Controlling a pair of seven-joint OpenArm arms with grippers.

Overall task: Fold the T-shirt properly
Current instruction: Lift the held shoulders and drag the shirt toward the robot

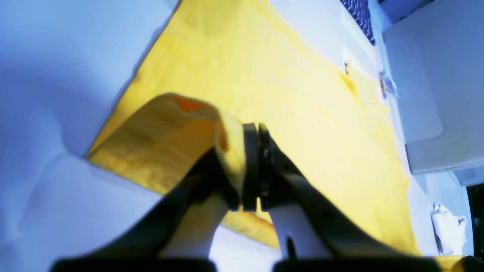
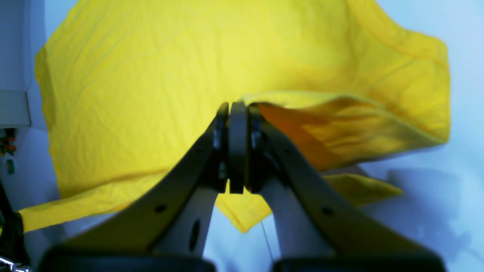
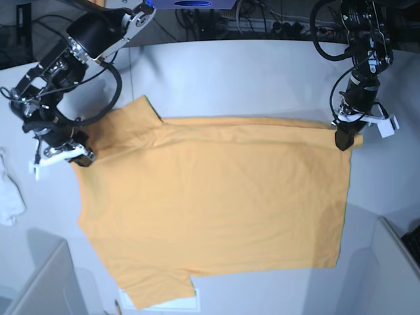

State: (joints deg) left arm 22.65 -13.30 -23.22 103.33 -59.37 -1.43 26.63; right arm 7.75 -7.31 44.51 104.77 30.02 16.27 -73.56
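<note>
The orange-yellow T-shirt (image 3: 216,197) lies with its near part on the white table (image 3: 249,72) and its far side lifted by both grippers, plain side up, with no print showing. My left gripper (image 3: 346,139) is shut on the shirt's far right corner. In the left wrist view the jaws (image 1: 252,128) pinch a raised fold of the shirt (image 1: 287,94). My right gripper (image 3: 80,157) is shut on the shirt's edge at the far left, by a sleeve. In the right wrist view the jaws (image 2: 238,107) hold a lifted edge of the shirt (image 2: 151,83).
A small white cloth (image 3: 9,190) lies at the table's left edge and also shows in the left wrist view (image 1: 450,226). Grey bins stand at the front left (image 3: 39,282) and front right (image 3: 400,262). Cables (image 3: 262,26) run along the back.
</note>
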